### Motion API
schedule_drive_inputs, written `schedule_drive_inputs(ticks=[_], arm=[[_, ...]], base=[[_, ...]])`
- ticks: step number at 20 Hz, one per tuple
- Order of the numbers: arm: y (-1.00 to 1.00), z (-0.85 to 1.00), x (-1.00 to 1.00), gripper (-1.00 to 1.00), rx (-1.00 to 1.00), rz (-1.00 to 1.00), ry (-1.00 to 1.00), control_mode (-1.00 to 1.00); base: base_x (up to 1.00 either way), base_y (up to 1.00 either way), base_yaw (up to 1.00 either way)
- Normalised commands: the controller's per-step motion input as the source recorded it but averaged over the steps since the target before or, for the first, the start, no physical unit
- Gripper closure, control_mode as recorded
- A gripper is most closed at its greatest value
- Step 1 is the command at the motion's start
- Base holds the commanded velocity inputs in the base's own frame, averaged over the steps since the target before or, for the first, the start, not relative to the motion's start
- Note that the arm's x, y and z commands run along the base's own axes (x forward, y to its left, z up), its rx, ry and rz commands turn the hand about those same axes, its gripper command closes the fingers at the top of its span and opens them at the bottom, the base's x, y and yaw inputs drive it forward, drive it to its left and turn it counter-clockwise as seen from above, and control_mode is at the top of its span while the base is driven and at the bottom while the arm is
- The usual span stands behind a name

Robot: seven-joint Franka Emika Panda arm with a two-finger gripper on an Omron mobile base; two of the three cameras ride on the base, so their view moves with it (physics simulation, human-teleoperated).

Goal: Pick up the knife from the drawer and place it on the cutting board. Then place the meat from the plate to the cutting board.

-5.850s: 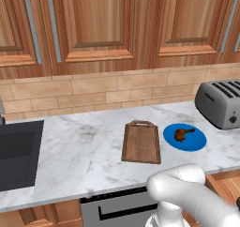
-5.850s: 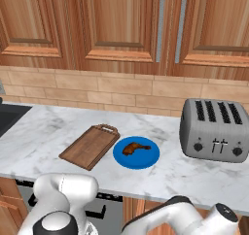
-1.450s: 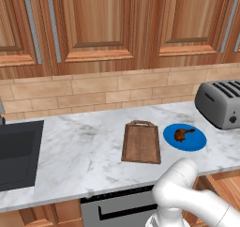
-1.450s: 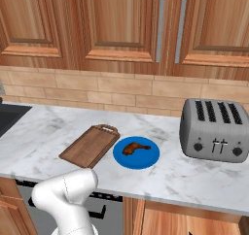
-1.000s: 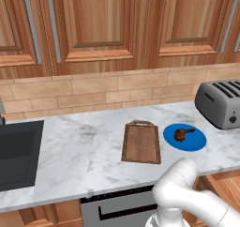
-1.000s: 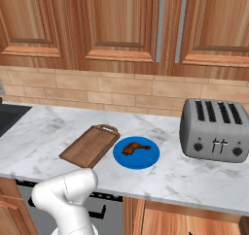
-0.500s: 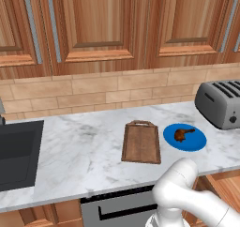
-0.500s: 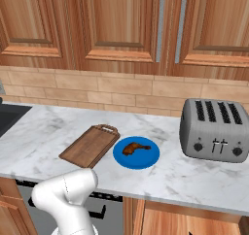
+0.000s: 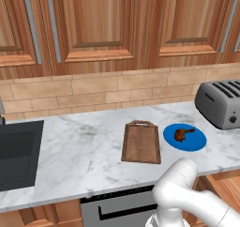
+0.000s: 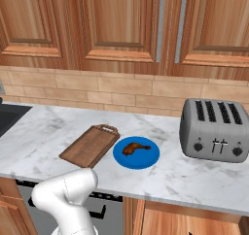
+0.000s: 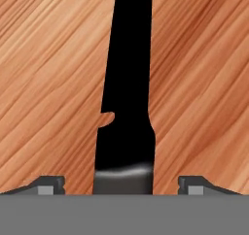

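The black knife (image 11: pixel 125 98) lies flat on the light wood floor of the drawer (image 11: pixel 48 83), seen close up in the hand view with its blade pointing to the top. My gripper (image 11: pixel 124 183) hangs just over its handle end, open. One of the fingertips (image 11: pixel 46 183) stands on each side of the knife, apart from it. On the counter the dark-brown cutting board (image 9: pixel 141 142) (image 10: pixel 90 145) lies bare. Right beside it is the blue plate (image 9: pixel 184 137) (image 10: pixel 136 153), with the meat (image 9: pixel 183 133) (image 10: pixel 135 148) on it.
A silver toaster (image 9: pixel 222 104) (image 10: pixel 214 128) stands at the counter's right end. A dark sink (image 9: pixel 16 158) is sunk into the left end. My arm bends down below the counter's front edge. Closed upper cabinets hang above the tiled wall.
Since the oldest frames my arm has sunk lower below the counter's front edge. Over the last second nothing has visibly moved.
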Motion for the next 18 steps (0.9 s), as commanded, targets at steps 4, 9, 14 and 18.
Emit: schedule_drive_inputs(ticks=[4, 9, 14, 18], arm=[[0.06, -0.23, 0.00, 1.00, 0.00, 0.00, 0.00, -1.00], [0.05, -0.11, 0.00, 1.00, -0.01, 0.00, 0.01, -1.00], [0.12, -0.10, 0.00, 1.00, -0.01, 0.00, 0.01, -1.00], [0.17, 0.03, -0.11, 1.00, -0.02, 0.00, 0.01, -1.00]], base=[[0.00, 0.00, 0.00], [0.00, 0.00, 0.00], [0.00, 0.00, 0.00], [0.00, 0.00, 0.00]])
